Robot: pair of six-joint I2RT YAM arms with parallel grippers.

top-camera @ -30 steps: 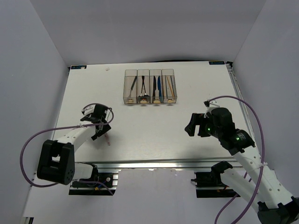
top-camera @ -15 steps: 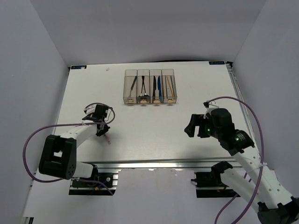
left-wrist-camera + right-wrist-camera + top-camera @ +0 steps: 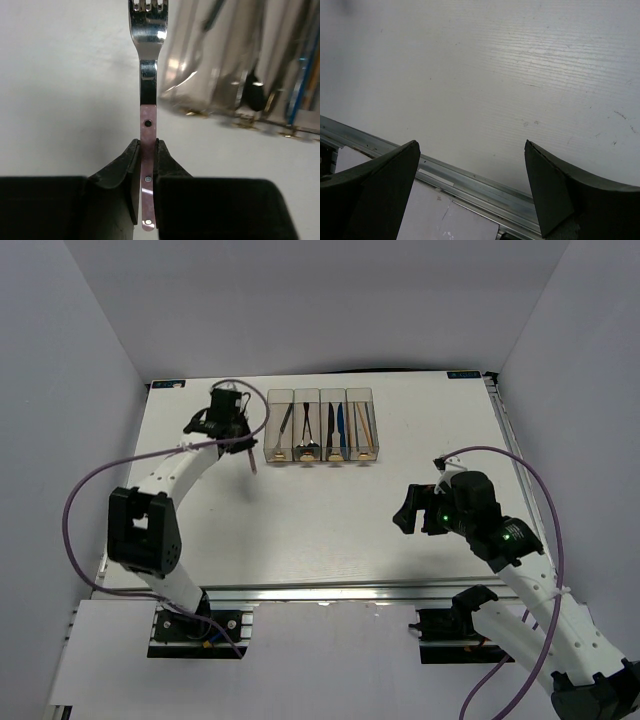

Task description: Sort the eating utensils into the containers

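Since the bins (image 3: 320,391) stood at its three o'clock, my left gripper (image 3: 145,165) pinched the fork (image 3: 148,75) by its pink handle, tines leading; the right gripper (image 3: 471,150) hung open, empty.

The top external camera sits high above and behind the two arm bases, looking down and forward over the whole white rectangular table (image 3: 330,520), far enough off that the row of four narrow clear-plastic bins (image 3: 320,425) appears small. The left wrist camera looks out along the left gripper (image 3: 148,150) from very near, the pink-handled silver fork (image 3: 148,75) running up its centre. The same bins fill its upper right, blurred, shared with the top view. The right wrist camera looks steeply down past the right gripper (image 3: 472,150) at bare tabletop and the silver metal rail (image 3: 470,185) on the table's near edge, which the top view also shows
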